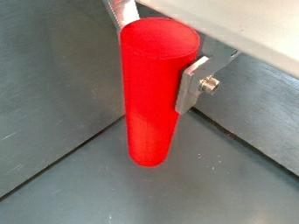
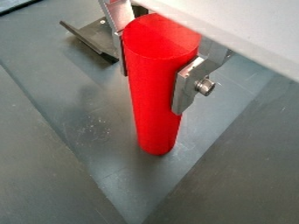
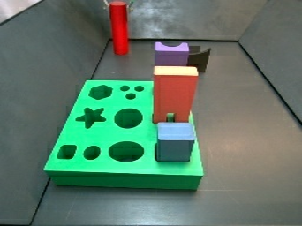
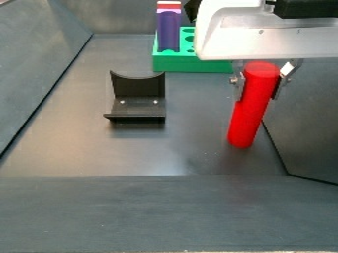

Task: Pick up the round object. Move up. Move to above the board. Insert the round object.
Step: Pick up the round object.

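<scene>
Side view, left to right: the board (image 3: 124,132), a thick bright-green slab with star, hexagon, round and slotted holes, fills the lower left and centre of the frame; its finish looks matte and rigid; the round object (image 3: 119,28) stands at upper left, well apart from the board, on the dark grey bench (image 3: 253,132); a red-orange block (image 3: 177,94) with a pale yellow top rises from the board's right half, a purple piece (image 3: 172,53) behind it and a blue cube (image 3: 175,141) in front; the dark fixture (image 3: 200,58) shows just right of the purple piece.

Wrist view: the round object is a plain, smooth, glossy red cylinder; the end effector (image 1: 156,63) is clamped on its upper part, one silver finger (image 1: 191,83) flat against its side, the opposite finger mostly hidden behind it; its lower end sits at or just above the bench, and contact cannot be told.

Handling (judgement): the peg is probably light, stiff and not fragile; its curved, slick wall may pivot or slip between flat pads, so a firm hold high on the shaft, leaving the lower end free for insertion, seems apt.
</scene>
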